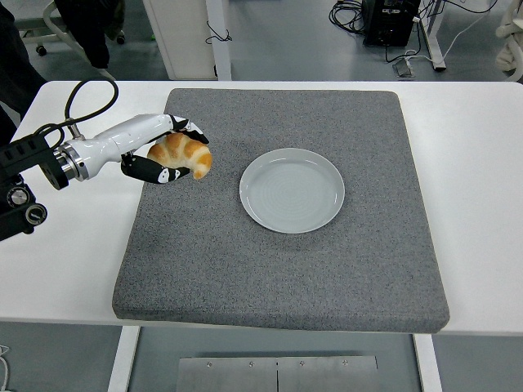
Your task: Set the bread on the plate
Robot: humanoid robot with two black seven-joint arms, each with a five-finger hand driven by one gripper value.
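We see the left hand [163,155] clasped around the bread [183,154], a golden croissant, with the white upper fingers [181,125] over its top and the black-tipped thumb beneath it. The bread is held over the left part of the grey mat [286,269], to the left of the plate [292,189] and apart from it. The left arm enters from the left edge, with a black cable [82,94] looping above the wrist. The plate is pale grey, round and bare, lying near the centre of the mat. The mat is a thick, coarse-textured square pad covering most of the white worktop [474,163]. Beyond the worktop we see a grey floor, a white post [217,37], cables and dark equipment [391,20] at top right, and part of a person [16,57] at top left.
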